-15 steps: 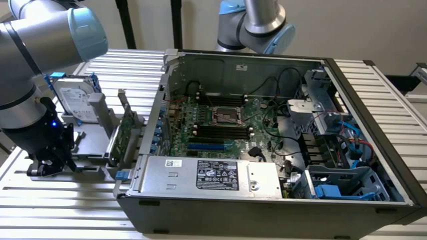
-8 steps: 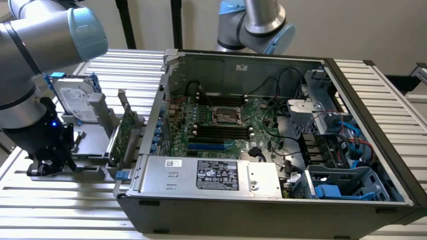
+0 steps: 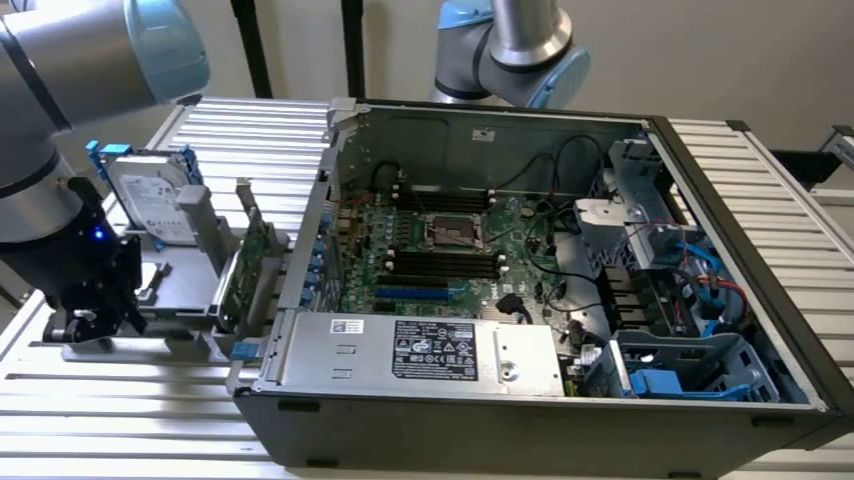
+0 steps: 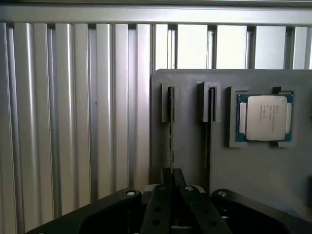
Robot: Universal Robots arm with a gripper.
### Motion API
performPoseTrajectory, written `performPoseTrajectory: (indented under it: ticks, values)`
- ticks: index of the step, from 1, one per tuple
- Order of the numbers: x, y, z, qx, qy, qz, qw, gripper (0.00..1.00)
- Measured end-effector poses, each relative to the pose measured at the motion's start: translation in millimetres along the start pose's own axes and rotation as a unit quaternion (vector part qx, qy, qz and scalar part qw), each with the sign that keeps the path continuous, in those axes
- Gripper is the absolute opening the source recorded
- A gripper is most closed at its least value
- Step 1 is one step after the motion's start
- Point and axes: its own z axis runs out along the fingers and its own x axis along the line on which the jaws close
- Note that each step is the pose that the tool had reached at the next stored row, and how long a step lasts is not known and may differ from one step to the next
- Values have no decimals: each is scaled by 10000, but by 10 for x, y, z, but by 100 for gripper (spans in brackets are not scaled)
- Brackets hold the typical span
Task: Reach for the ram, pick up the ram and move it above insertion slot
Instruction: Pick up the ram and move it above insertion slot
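The ram point(image 4: 171, 127) stands edge-on as a thin dark strip in one slot of the grey holder point(image 4: 190, 146). My gripper point(image 4: 172, 174) is right over its near end, and its black fingers point(image 4: 157, 207) come together on the strip, shut on it. The ram still sits in its slot. A second thin stick point(image 4: 208, 131) stands in the neighbouring slot. In the exterior view my gripper point(image 3: 96, 318) is low at the holder's left end, outside the computer case. The dark memory slots point(image 3: 447, 262) lie on the motherboard inside the case.
A processor chip point(image 4: 265, 117) rests in a pocket of the holder. A hard drive point(image 3: 147, 198) and a green card with a metal bracket point(image 3: 254, 270) stand upright between my arm and the open case point(image 3: 534, 420). A second arm point(image 3: 514, 45) rises behind the case.
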Motion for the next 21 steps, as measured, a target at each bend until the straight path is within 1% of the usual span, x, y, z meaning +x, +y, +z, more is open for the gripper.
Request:
performPoseTrajectory:
  ticks: [7,12,14,16,21]
  values:
    - [-3,-9,-319,-1,-1,0,10000,13]
    - [-5,-56,-545,-2,-1,0,10000,13]
    - [-6,-95,-636,-4,-1,0,10000,13]
    - [-7,-156,-725,-5,-1,0,10000,13]
    - [-10,-365,-957,-11,-7,-2,10000,13]
